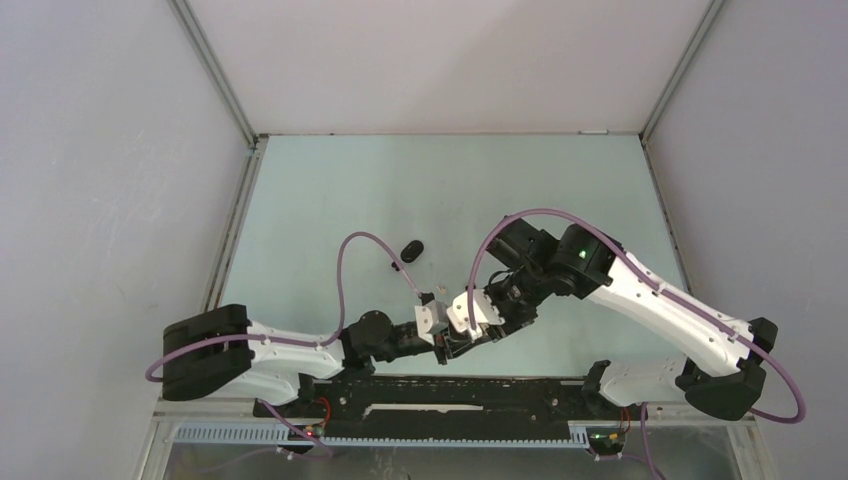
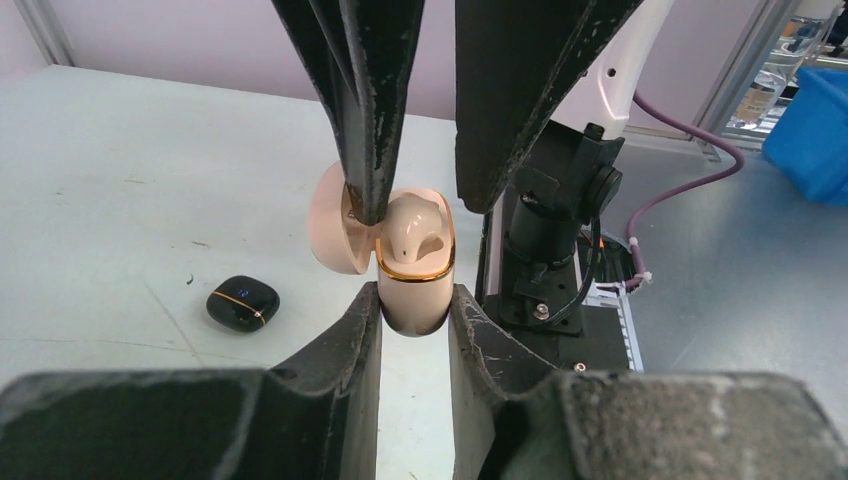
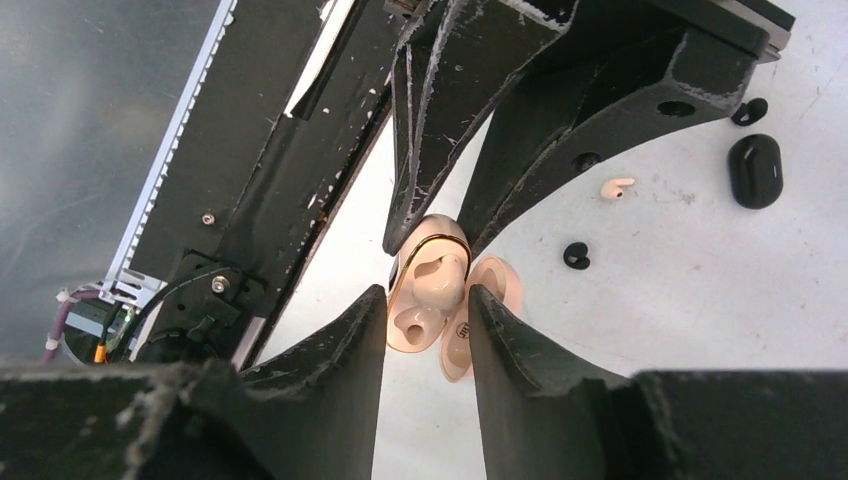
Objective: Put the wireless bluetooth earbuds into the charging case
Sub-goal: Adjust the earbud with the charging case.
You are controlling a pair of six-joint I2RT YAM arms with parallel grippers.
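Observation:
My left gripper (image 2: 415, 300) is shut on the lower body of a cream charging case (image 2: 417, 285) with a gold rim, held upright above the table with its lid (image 2: 332, 232) swung open. One cream earbud (image 2: 415, 228) sits in a slot of the case. The slot (image 3: 415, 325) beside it is empty. My right gripper (image 3: 427, 300) hovers over the case mouth, jaws parted on either side of the seated earbud; one finger (image 2: 365, 190) touches down between the bud and the lid. A loose cream earbud (image 3: 617, 187) and two black earbuds (image 3: 576, 255) (image 3: 750, 110) lie on the table.
A closed black case (image 2: 242, 303) rests on the table left of the held case, also visible from above (image 1: 411, 247). The black base rail (image 1: 450, 392) runs along the near edge just below both grippers. White walls enclose the table.

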